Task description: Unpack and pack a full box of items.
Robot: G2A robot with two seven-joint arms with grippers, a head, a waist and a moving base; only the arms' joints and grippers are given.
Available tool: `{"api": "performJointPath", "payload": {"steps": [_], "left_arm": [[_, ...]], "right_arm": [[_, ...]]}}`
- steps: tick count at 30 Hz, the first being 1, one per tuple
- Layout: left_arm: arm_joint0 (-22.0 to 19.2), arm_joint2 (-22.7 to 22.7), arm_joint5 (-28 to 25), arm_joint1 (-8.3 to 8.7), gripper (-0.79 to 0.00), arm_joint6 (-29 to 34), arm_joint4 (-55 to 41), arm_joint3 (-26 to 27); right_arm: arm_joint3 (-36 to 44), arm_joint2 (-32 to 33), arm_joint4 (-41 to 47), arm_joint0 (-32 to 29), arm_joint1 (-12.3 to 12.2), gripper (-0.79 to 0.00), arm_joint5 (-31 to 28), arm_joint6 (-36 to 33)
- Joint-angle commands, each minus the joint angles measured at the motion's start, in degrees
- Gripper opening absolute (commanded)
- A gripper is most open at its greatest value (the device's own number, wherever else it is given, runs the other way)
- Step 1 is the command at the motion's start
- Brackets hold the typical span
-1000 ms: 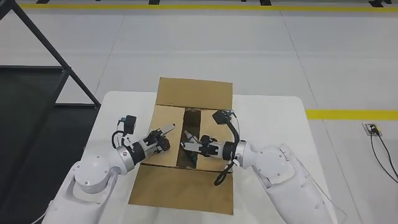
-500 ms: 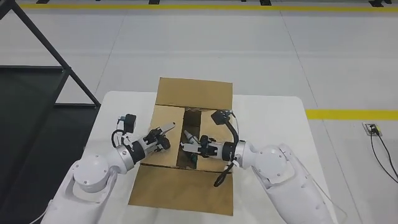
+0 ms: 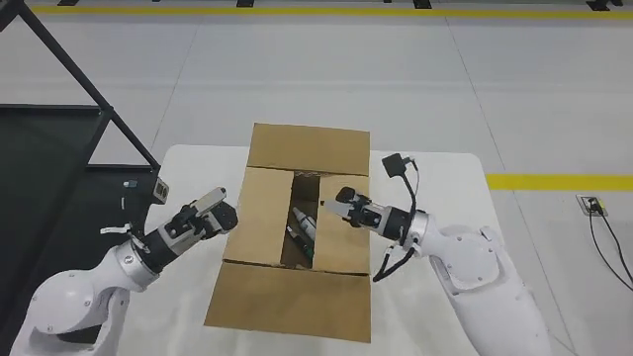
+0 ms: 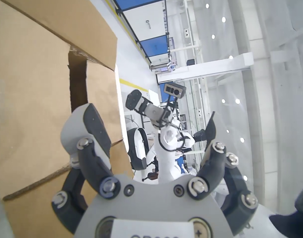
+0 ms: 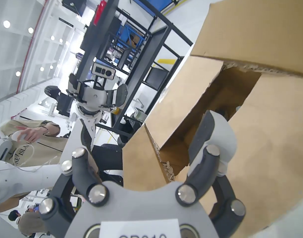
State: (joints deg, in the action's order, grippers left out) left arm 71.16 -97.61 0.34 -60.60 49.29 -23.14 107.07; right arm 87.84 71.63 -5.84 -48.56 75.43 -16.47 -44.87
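Observation:
A cardboard box stands in the middle of the white table. Its far flap and near flap are folded out, while the two side flaps lie nearly flat. Between them a narrow gap shows dark items and a pale bottle inside. My left gripper hovers just off the box's left side, open and empty. My right gripper is over the right side flap, open and empty, with one finger close above the cardboard.
A black metal frame stands on the floor left of the table. Bare table strips lie on both sides of the box. A cable and plug lie on the floor at the far right.
Both grippers have pulled away from the gap in the box. The left one went left, off the box; the right one went right, onto the right flap.

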Motion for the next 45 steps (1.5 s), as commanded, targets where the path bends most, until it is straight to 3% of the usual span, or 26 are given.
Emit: {"api": "performJointPath", "payload": {"steps": [1, 5, 9, 12, 16, 26, 31, 45], "left_arm": [[3.18, -4.39, -2.35, 0.31, 0.000, 3.51, -2.68, 0.12], [8.84, -11.25, -5.60, 0.78, 0.000, 9.81, -7.12, -0.69], [13.14, -15.15, -6.60, 1.03, 0.000, 15.90, -12.12, -3.17], [15.66, -16.80, -7.34, 1.25, 0.000, 18.35, -11.39, -3.69], [18.66, -18.87, -7.75, 1.46, 0.000, 17.55, -7.98, -3.27], [18.69, -18.68, -7.59, 1.47, 0.000, 17.34, -7.56, -3.24], [17.69, -15.34, -6.98, 1.85, 0.000, 18.46, -2.73, -3.54], [13.97, -7.06, -9.53, 3.08, 0.000, 28.02, 2.68, -7.92]], "right_arm": [[-1.36, 1.08, 1.18, 0.46, -0.09, 0.000, -1.28, 1.34], [-5.06, 2.31, 3.93, 1.58, 0.04, 0.000, -3.16, 6.43], [-9.48, 2.46, 6.62, 3.33, 0.31, 0.000, -5.82, 9.93], [-13.58, 2.70, 9.26, 4.89, 0.68, 0.000, -6.55, 14.23], [-15.36, 2.55, 11.01, 5.65, 0.80, 0.000, -6.92, 14.03], [-15.36, 2.55, 11.01, 5.65, 0.80, 0.000, -6.92, 14.03], [-16.49, 1.73, 12.30, 5.98, 1.03, 0.000, -5.27, 14.75], [-39.31, -3.47, 6.05, 18.60, 3.43, 0.000, -5.31, 27.31]]}}
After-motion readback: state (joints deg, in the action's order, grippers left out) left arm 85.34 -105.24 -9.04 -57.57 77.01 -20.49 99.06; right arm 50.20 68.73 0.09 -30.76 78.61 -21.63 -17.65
